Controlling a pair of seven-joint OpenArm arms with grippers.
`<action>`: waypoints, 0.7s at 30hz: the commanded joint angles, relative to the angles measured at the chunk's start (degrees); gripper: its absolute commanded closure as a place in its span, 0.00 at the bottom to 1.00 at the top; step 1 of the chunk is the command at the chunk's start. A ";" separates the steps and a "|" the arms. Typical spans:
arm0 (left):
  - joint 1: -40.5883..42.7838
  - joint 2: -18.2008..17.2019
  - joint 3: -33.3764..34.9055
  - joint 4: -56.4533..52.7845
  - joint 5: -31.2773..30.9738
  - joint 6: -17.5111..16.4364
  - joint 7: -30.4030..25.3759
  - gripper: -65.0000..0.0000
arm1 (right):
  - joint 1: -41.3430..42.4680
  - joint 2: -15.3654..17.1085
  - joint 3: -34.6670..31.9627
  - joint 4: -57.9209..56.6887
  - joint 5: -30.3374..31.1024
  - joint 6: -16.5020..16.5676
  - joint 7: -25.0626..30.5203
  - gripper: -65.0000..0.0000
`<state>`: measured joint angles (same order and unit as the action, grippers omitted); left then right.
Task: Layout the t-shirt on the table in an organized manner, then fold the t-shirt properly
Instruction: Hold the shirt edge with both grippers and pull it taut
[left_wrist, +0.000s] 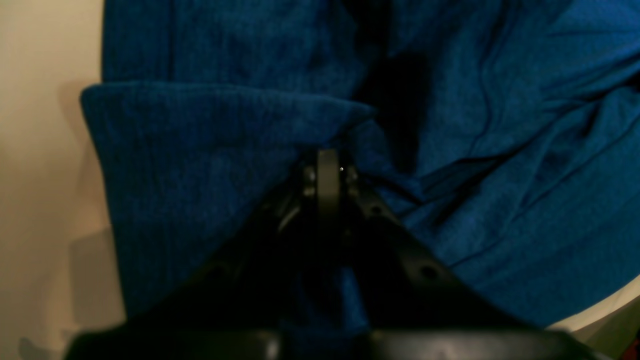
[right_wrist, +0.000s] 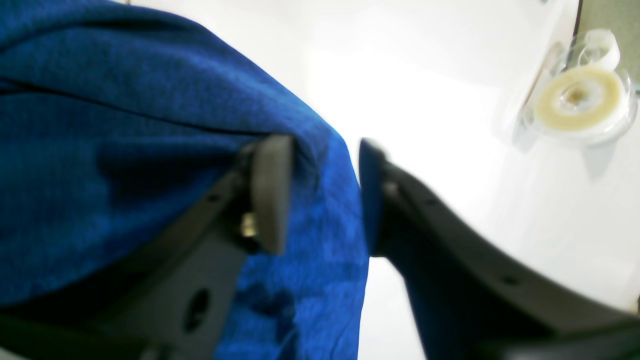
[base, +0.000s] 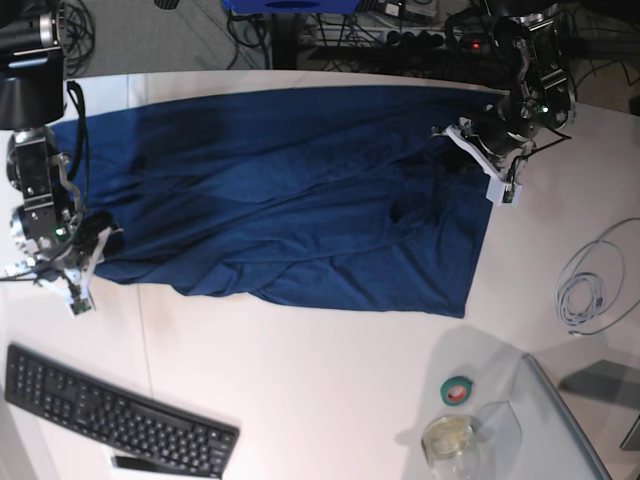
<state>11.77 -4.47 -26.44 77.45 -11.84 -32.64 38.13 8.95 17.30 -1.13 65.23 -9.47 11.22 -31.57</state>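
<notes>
The large, plain navy-blue knit t-shirt lies spread across the wide, smooth white desk, wrinkled through the middle, its near hem running slantwise. The step in hand looks like flattening: each arm works an opposite end. To do it well, pull outward evenly and low, so the soft cloth slides rather than bunches. The left end effector is pressed together, pinching a fold of the t-shirt. The right end effector stands spread, straddling a hem edge without clamping it. The fabric is matte, finely ribbed and limp.
</notes>
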 joint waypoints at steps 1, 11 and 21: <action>-0.39 -0.59 -0.16 0.40 1.33 0.78 0.77 1.00 | 1.29 0.85 0.20 0.83 -0.33 1.39 0.85 0.67; -0.65 -0.59 -0.16 2.15 1.33 0.78 0.77 1.00 | -1.52 -0.55 6.53 13.14 -0.24 5.00 -6.71 0.76; -0.12 -0.15 -0.07 8.31 0.89 0.86 1.12 1.00 | -12.34 -3.89 15.24 18.15 -0.24 5.00 -11.55 0.84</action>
<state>11.84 -4.08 -26.41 84.62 -10.52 -31.53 40.07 -3.73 13.13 13.96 82.74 -9.52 16.29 -43.70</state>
